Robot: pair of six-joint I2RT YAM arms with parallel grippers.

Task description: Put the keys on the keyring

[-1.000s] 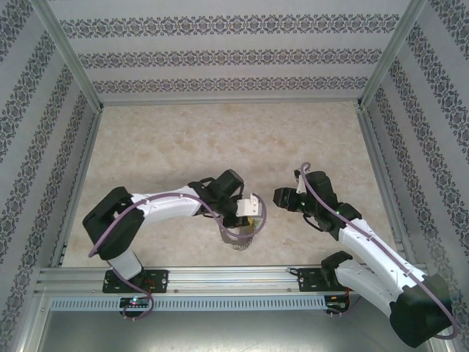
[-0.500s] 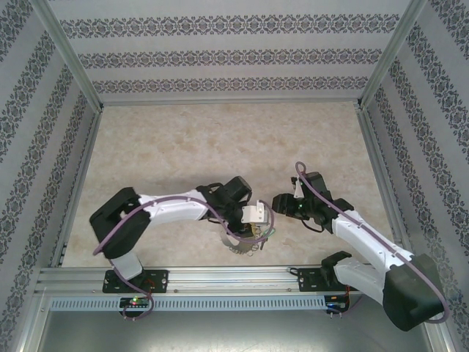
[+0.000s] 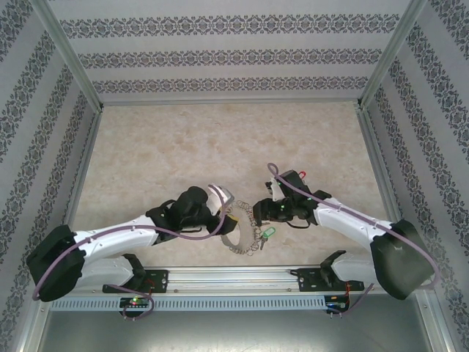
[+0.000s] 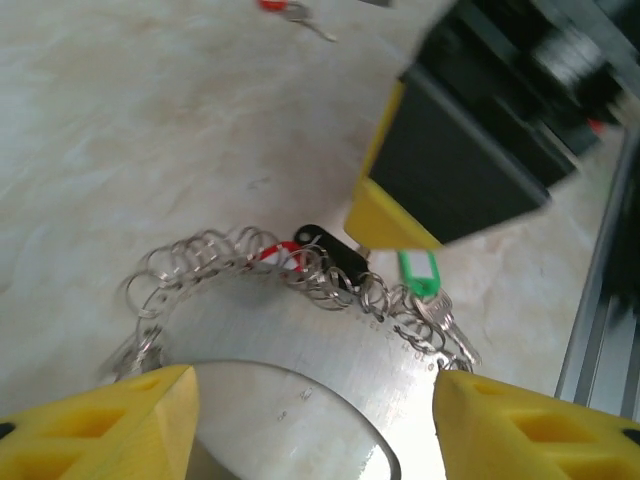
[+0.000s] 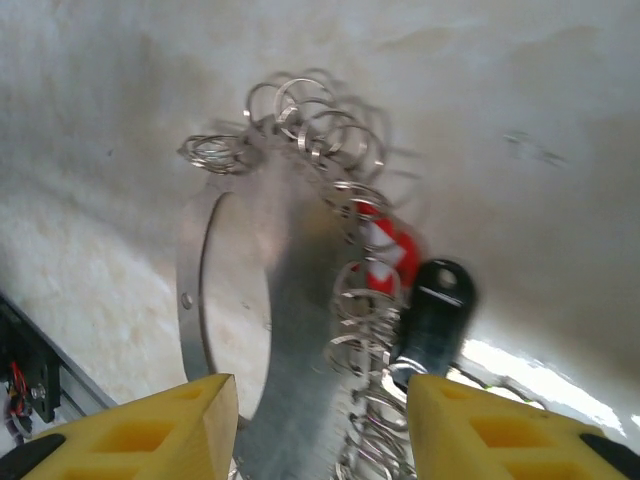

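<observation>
Currently the keyring (image 3: pixel 236 240) lies flat on the table (image 3: pixel 183 139), close to the near edge, between the two arms. Wrist views show a flat grey metal hoop with small split rings (image 5: pixel 300 110) crowded along its outer edge.

Green key (image 4: pixel 420 272) sits at the fringe on the side toward the right arm, touching the small rings. Can't tell if it's actually threaded. Red key (image 4: pixel 305 18) lies alone on the table, well apart from the keyring. A red tag (image 5: pixel 385 240) and a black tag (image 5: pixel 435 310) sit in among the rings.

Left pincer (image 4: pixel 315 425): released, yellow fingers wide apart, keyring below the gap, nothing gripped. Right pincer (image 5: pixel 320 430): fingers apart, straddling the band next to the black tag. No clamp visible, and I can't tell whether a pad touches metal.

My read: green key is done or nearly so, red key is outstanding. Next move likely needs one pincer pinning the keyring while the other fetches the red key. It's a small target lying flat, so it needs a low, fine pinch, then the key's eye has to meet a split ring.

Hard to make out:
- Wrist views are blurred toward their edges.
- The keyring's near part is cut off at the frame bottom.
- Top view is too coarse to separate single rings.
</observation>
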